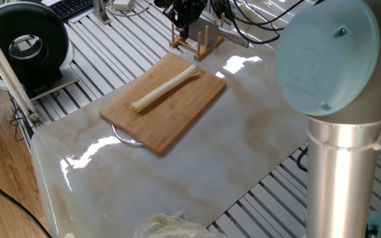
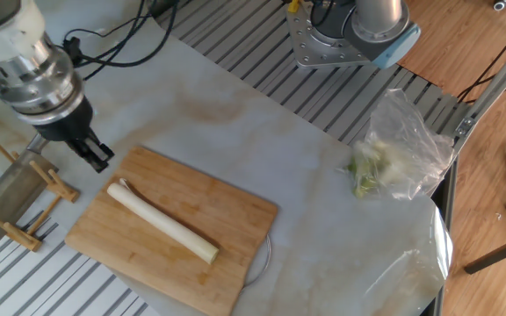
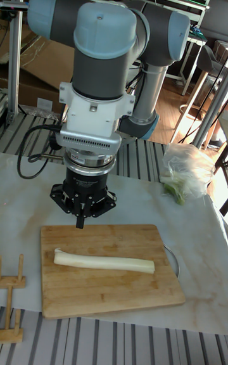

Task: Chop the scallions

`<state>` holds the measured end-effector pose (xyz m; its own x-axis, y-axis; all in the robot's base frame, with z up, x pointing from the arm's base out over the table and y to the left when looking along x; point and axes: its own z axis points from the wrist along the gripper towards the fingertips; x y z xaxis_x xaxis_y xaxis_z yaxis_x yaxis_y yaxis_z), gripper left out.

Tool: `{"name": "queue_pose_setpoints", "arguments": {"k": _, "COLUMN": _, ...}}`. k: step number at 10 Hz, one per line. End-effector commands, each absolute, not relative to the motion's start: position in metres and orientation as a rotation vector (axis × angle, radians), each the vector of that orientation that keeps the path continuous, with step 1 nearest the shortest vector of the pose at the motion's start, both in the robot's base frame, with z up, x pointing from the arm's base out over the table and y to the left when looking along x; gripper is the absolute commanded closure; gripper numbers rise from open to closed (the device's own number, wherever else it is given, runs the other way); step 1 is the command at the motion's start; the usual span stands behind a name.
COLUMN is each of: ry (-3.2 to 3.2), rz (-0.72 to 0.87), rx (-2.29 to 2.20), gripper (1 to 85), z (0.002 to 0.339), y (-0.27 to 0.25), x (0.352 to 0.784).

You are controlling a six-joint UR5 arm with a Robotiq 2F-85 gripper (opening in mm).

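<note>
Bench [image 2: 341, 237] carries the cutting board [image 3: 107, 279]. Scallion [image 3: 104, 262] lies whole along the board, uncut: chopping not begun. Gripper [image 3: 79, 220] hovers just beyond the board's far-left edge, jaws seemingly together, holding nothing. Wooden rack [image 2: 26, 197] stands near it. Bagged greens [image 2: 393, 162] well apart.
</note>
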<state>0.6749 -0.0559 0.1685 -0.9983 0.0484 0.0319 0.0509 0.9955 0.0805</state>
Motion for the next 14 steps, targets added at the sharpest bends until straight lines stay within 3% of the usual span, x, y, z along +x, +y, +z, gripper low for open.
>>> {"name": "queue_pose_setpoints", "arguments": {"k": 1, "ry": -3.112, "rz": -0.166, "rx": -0.009, "gripper": 74.7, "z": 0.178, "y": -0.084, "x": 0.690}}
{"name": "queue_pose_setpoints", "arguments": {"k": 6, "ry": -3.184, "rz": -0.025, "rx": 0.026, "gripper": 74.3, "z": 0.163, "y": -0.139, "x": 0.708}}
{"name": "queue_pose_setpoints", "arguments": {"k": 8, "ry": -3.219, "rz": -0.015, "rx": 0.026, "gripper": 73.3, "z": 0.158, "y": -0.144, "x": 0.721}}
{"name": "queue_pose_setpoints", "arguments": {"k": 9, "ry": -3.237, "rz": -0.027, "rx": 0.046, "gripper": 66.0, "z": 0.158, "y": -0.145, "x": 0.728}}
{"name": "queue_pose_setpoints", "arguments": {"k": 14, "ry": -3.197, "rz": -0.054, "rx": 0.037, "gripper": 65.3, "z": 0.157, "y": -0.126, "x": 0.717}}
